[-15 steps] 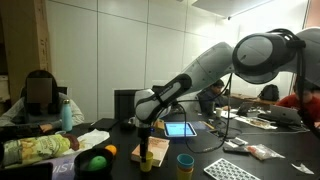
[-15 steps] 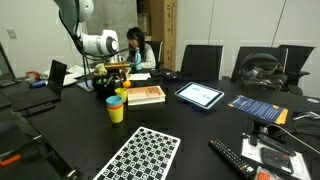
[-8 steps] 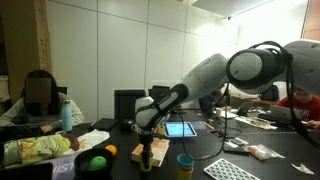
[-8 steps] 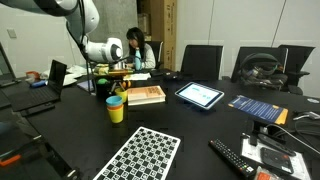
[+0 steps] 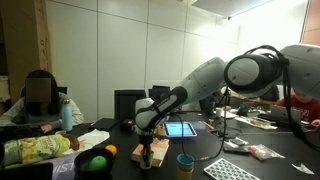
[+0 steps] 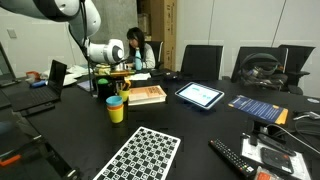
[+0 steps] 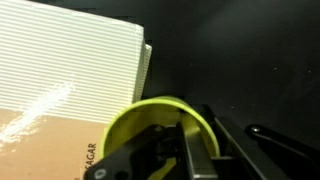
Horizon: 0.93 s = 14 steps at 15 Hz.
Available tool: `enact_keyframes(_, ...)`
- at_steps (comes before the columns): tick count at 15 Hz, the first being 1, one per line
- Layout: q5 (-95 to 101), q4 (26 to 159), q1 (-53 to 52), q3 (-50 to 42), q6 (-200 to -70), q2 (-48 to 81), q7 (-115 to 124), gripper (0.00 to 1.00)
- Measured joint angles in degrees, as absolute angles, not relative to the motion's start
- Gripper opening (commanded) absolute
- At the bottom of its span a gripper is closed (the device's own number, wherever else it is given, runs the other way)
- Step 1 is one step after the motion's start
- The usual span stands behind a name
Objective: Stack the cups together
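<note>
Arm [image 5: 200, 76] reaches steeply down, gripper [image 5: 147, 146] at yellow cup [image 7: 128, 126] rim

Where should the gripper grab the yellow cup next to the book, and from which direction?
Probably the rim, from straight above: the yellow cup stands upright, mouth open, so one jaw fits inside and one outside. Pick the wall facing away from the book, which sits close beside it.
</note>
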<state>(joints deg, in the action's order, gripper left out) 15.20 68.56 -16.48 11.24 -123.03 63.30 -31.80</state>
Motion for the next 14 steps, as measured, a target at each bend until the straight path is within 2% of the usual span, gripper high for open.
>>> enact_keyframes(6, 15.4, 70.2, -17.0, 10.8, -123.2, 60.7, -28.9, 0.0)
enact_keyframes(14, 16.9, 82.1, -15.8, 6.9, -126.7, 50.9, -21.1, 0.0)
